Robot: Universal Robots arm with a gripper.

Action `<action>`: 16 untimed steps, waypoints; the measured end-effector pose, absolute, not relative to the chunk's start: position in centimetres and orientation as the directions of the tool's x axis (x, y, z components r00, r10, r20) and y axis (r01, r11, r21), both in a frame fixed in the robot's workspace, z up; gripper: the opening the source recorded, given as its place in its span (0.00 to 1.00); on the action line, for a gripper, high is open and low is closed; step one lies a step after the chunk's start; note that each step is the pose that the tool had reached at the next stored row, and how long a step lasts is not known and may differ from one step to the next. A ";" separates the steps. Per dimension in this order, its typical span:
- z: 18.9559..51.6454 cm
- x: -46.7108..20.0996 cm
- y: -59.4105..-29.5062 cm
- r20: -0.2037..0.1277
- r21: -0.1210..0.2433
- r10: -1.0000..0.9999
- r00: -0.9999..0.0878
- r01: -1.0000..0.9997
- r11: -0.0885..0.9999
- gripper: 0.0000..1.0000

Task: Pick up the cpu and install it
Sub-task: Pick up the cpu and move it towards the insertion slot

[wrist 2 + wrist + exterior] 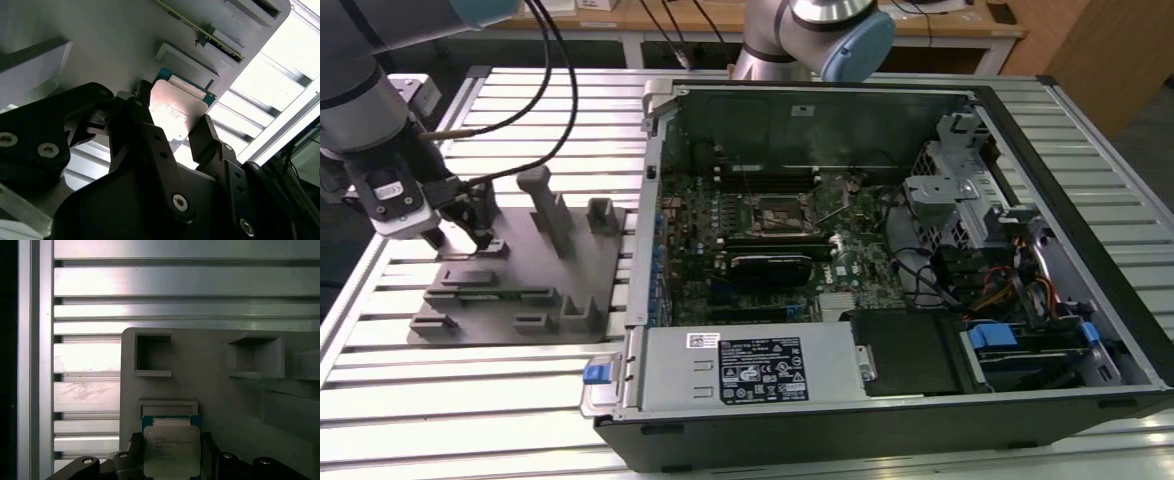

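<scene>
The cpu (176, 111) is a flat square chip with a silver top and a thin green edge. It lies between my gripper's (172, 119) two black fingers (145, 107), which press on its opposite sides. In the first wrist view the cpu (171, 452) sits just off a shallow pocket of the grey fixture plate (215, 390), with the gripper (171, 442) shut on it. In the exterior view my gripper (460, 238) is low over the fixture plate (520, 275) at that view's left. The black motherboard socket (781, 212) lies inside the open computer case (987, 330), well off to that view's right.
Upright grey fixture posts (544, 205) and small blocks (534, 322) stand on the plate close to the gripper. A second arm (827, 35) stands behind the case. The case wall (651, 200) rises between plate and motherboard. Everything rests on a slatted metal table (467, 400).
</scene>
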State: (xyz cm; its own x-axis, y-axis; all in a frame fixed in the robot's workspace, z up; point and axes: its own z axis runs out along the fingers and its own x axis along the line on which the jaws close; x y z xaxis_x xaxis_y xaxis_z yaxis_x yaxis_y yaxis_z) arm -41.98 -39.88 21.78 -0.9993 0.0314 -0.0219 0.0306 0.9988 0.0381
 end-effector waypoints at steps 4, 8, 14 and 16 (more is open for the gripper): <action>22.8 -42.0 -39.9 -0.022 0.038 0.031 -0.999 0.031 0.999 0.55; 23.8 -42.0 -39.9 -0.022 0.038 0.031 -0.999 0.031 0.999 0.55; 24.9 -42.0 -39.9 -0.022 0.038 0.031 -0.999 0.031 0.999 0.55; 25.3 -42.0 -39.9 -0.022 0.038 0.031 -0.999 0.031 0.999 0.55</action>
State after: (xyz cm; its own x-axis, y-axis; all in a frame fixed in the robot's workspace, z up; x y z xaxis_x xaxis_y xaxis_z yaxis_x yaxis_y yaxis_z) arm -41.98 -39.88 25.27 -0.9993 0.0314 -0.0219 0.0306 0.9988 0.0384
